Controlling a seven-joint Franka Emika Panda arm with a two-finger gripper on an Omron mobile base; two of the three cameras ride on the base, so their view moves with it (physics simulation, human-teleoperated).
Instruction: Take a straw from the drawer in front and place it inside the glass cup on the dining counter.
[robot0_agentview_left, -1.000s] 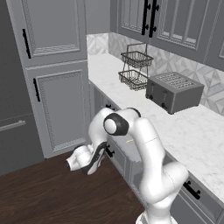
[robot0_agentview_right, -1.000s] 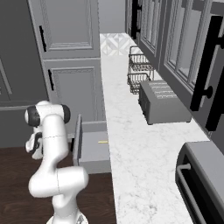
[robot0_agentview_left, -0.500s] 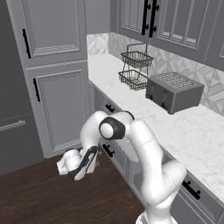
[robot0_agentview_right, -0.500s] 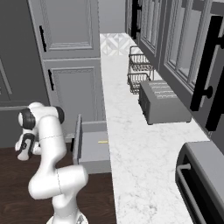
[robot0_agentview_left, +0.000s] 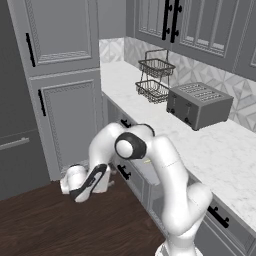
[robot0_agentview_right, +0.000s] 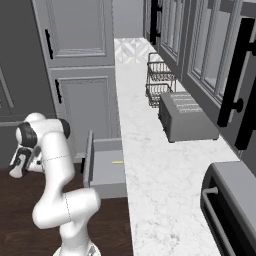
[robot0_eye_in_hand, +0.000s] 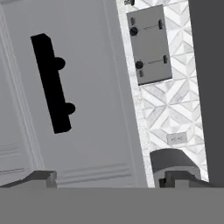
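my end effector: spread wide, holding nothing, low beside the drawer front
drawer: pulled open under the counter
straw: lying inside the drawer

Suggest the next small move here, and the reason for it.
Probably lift the open tool up and over the open drawer toward the straw: the tool holds nothing and sits low in front of the drawer's front panel, while the straw lies inside.

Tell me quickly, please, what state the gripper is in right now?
Gripper: open and holding nothing, low in front of the pulled-out drawer; the straw lies inside the drawer.
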